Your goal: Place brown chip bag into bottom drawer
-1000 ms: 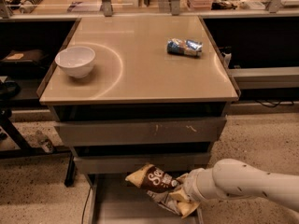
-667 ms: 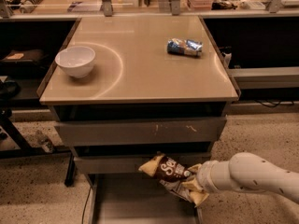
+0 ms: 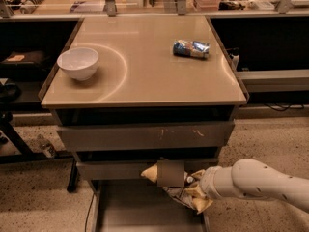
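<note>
The brown chip bag (image 3: 170, 174) hangs at the end of my white arm (image 3: 256, 182), in front of the middle drawer's front and above the open bottom drawer (image 3: 140, 211). Its dark face points at the camera and cream ends show at the left and lower right. My gripper (image 3: 194, 186) is at the bag's right end, mostly hidden by the bag and the wrist, and shut on it. The bottom drawer is pulled out and its flat grey floor is bare where it shows.
A white bowl (image 3: 77, 63) stands on the left of the tan tabletop (image 3: 145, 76). A small blue-and-silver packet (image 3: 191, 48) lies at the right rear. Two upper grey drawers (image 3: 145, 135) are shut. Dark shelves flank the cabinet; speckled floor lies to the right.
My arm has moved the brown chip bag slightly right, at about the same height. The bag has turned flatter toward the camera.
</note>
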